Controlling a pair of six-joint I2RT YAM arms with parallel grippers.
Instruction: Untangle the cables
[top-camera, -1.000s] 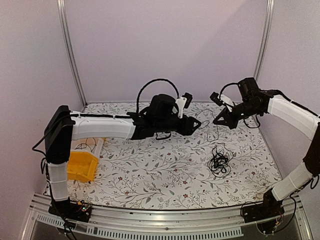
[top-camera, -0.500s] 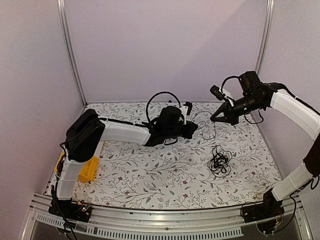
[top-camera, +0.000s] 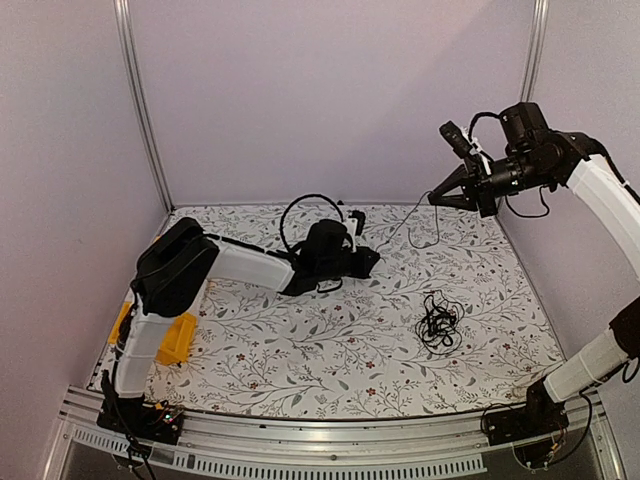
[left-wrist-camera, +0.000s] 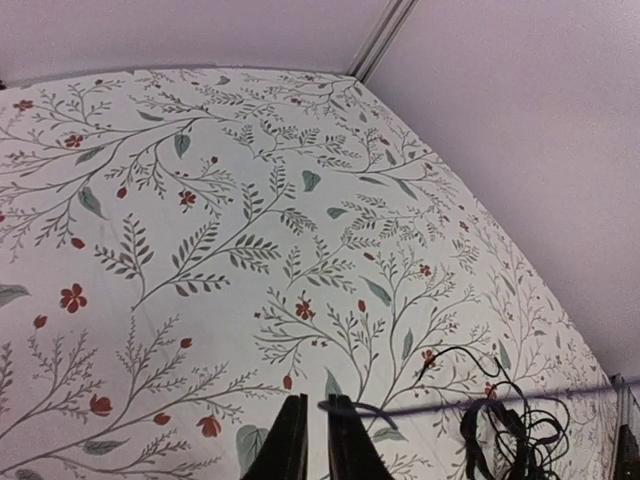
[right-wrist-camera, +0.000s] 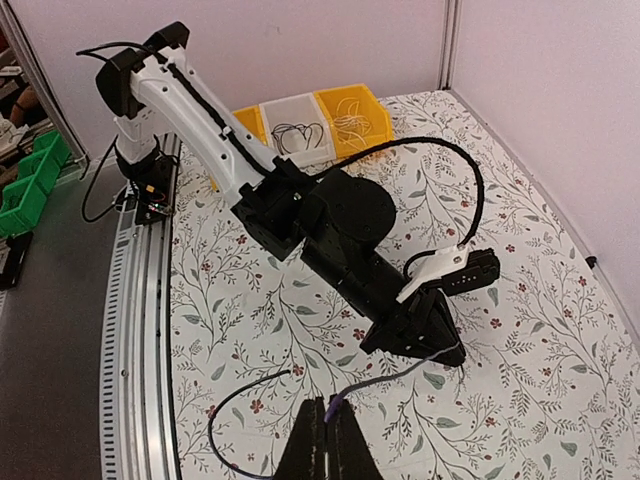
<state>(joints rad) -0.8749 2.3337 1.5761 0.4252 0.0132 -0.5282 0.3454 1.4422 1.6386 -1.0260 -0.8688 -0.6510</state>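
Cable (right-wrist-camera: 395, 377) taut, left fingers (left-wrist-camera: 290, 445) to right fingers (right-wrist-camera: 312, 445)

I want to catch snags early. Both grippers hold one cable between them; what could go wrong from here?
1. The stretched cable looks taut between the low left gripper and the raised right gripper. Pulling further might slip it from a fingertip grip or strain it.
2. A loose strand hangs below the right gripper. It could snag or re-knot, and might drag the bundle if the two are linked, which I cannot tell.
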